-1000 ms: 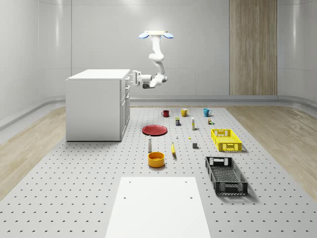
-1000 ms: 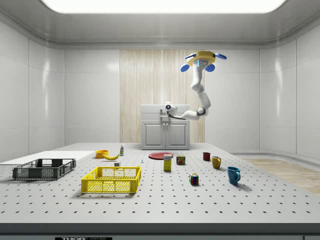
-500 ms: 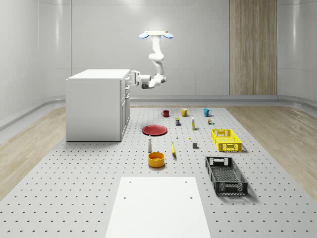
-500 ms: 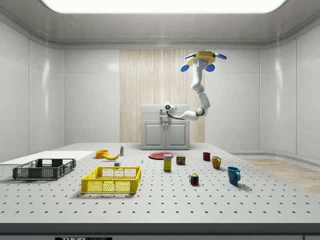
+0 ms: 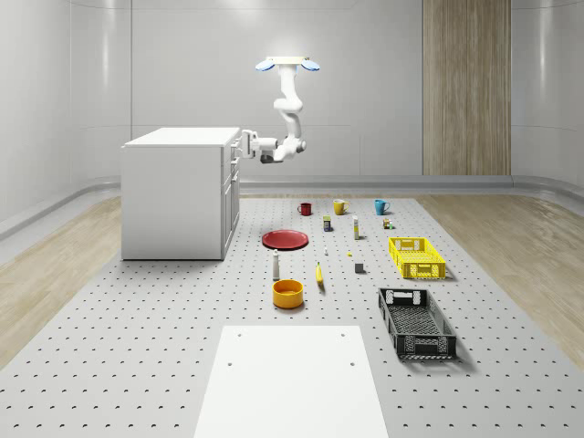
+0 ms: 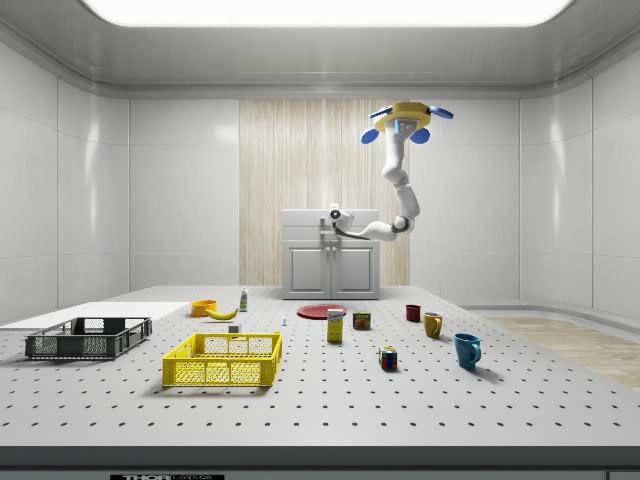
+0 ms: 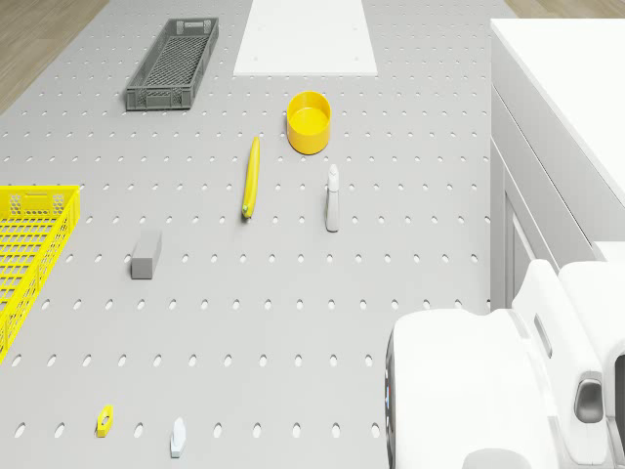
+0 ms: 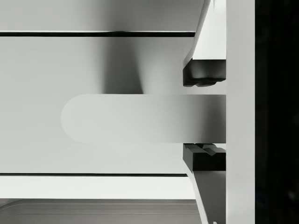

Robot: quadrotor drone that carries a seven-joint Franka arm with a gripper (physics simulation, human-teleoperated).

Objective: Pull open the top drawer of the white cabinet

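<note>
The white cabinet [image 5: 173, 196] stands at the whole-scene view's left, and at the back in the side view [image 6: 330, 265]. The drone [image 5: 287, 64] hovers high beside the cabinet's front. Its arm bends down and reaches level to the top drawer [image 5: 234, 146], where the gripper [image 5: 243, 144] meets the drawer front [image 8: 93, 65]. In the wrist view the long rounded handle [image 8: 131, 118] passes between the two dark pads [image 8: 203, 74], which stand on either side of it. The gripper [image 8: 204, 118] is not yet shut on the handle. The drawer looks flush with the cabinet.
On the pegboard floor in front of the cabinet lie a red plate [image 5: 286, 239], a small bottle [image 7: 332, 197], a banana [image 7: 252, 176], a yellow bowl [image 7: 309, 121], three mugs [image 5: 339, 207], a yellow crate [image 5: 417, 257] and a black crate [image 5: 417, 322]. A white sheet [image 5: 292, 379] lies nearest.
The gripper and forearm have shifted a little toward the cabinet front, up to the top drawer. The drone hovers in the same place. The drawer has not moved.
</note>
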